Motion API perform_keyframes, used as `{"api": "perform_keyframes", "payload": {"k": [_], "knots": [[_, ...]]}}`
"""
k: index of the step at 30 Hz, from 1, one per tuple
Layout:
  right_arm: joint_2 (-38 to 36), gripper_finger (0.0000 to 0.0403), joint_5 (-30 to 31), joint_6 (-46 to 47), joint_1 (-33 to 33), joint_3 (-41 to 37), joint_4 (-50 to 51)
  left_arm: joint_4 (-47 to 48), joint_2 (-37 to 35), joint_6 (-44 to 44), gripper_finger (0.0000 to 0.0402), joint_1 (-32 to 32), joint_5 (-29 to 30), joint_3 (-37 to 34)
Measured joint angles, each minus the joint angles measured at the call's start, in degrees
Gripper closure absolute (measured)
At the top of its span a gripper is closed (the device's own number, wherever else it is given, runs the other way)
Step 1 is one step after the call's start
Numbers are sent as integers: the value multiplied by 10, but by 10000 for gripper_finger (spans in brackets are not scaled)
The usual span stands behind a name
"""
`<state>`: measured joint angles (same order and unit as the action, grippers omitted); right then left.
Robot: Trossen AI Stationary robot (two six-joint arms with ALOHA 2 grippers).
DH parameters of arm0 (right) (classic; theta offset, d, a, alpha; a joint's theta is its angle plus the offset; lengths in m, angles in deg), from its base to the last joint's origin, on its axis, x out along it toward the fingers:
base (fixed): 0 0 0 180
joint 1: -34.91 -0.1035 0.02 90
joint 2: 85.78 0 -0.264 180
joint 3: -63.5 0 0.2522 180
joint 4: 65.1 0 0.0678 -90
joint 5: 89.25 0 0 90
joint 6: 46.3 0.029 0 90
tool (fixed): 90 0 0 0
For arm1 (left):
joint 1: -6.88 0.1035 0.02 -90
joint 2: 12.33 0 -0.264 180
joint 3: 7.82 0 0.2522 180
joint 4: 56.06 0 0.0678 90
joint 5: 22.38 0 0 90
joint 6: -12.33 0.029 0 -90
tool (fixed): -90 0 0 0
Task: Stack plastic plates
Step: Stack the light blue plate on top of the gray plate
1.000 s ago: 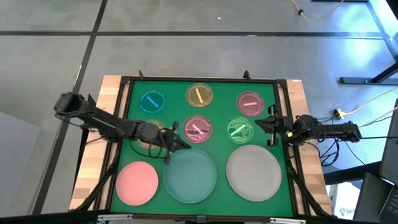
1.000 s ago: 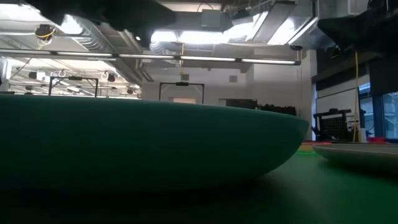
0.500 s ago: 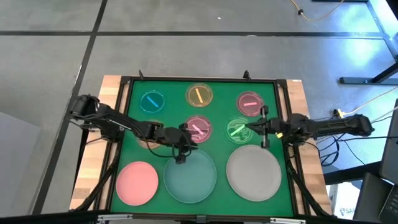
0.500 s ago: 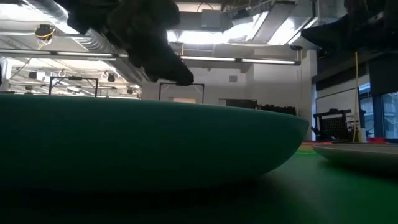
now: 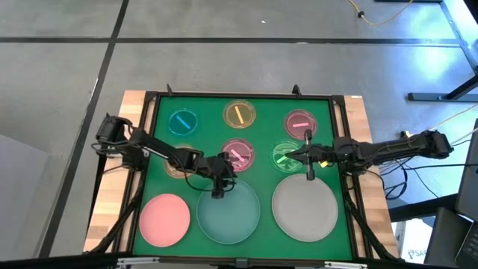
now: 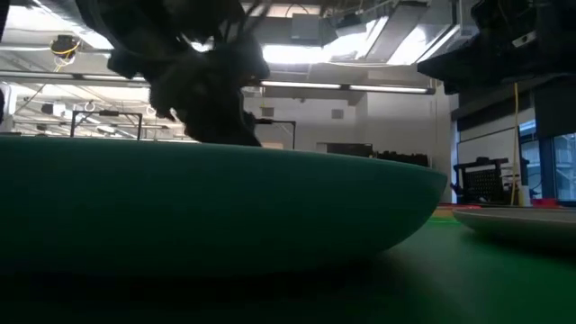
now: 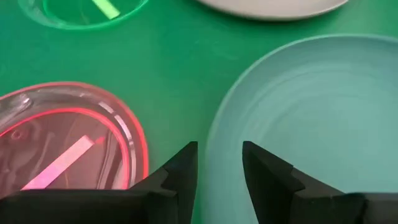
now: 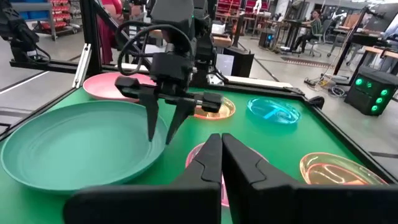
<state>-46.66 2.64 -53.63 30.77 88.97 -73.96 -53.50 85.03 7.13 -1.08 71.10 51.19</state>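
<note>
Left arm: extends from the left edge of the table toward the centre, forearm low and angled slightly toward the near side. Left gripper [image 5: 217, 184] points downward with its fingers [image 7: 180, 171] parted by a narrow gap, nothing between them.

Right arm: reaches in from the right edge, stretched nearly straight toward the centre. Right gripper [image 5: 307, 155] sits level, right of centre, well apart from the left gripper. Its fingers [image 8: 208, 158] are pressed almost together, nothing visible between them.
</note>
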Motion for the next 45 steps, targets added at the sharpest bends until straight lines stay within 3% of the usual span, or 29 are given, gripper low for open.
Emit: {"api": "perform_keyframes", "payload": {"k": [16, 27, 36, 45], "knots": [[2, 400, 20, -7, 0, 0, -11, -6, 46, -2, 285, 41, -85, -1], [2, 400, 26, -13, 0, 1, -15, -30, 43, -7, 392, 69, -128, -1], [2, 400, 26, -20, 0, 1, -30, -62, 43, -54, 395, 71, -113, 30], [2, 400, 26, 13, 0, 1, -103, -71, 46, -67, 392, 37, -4, 116]]}}
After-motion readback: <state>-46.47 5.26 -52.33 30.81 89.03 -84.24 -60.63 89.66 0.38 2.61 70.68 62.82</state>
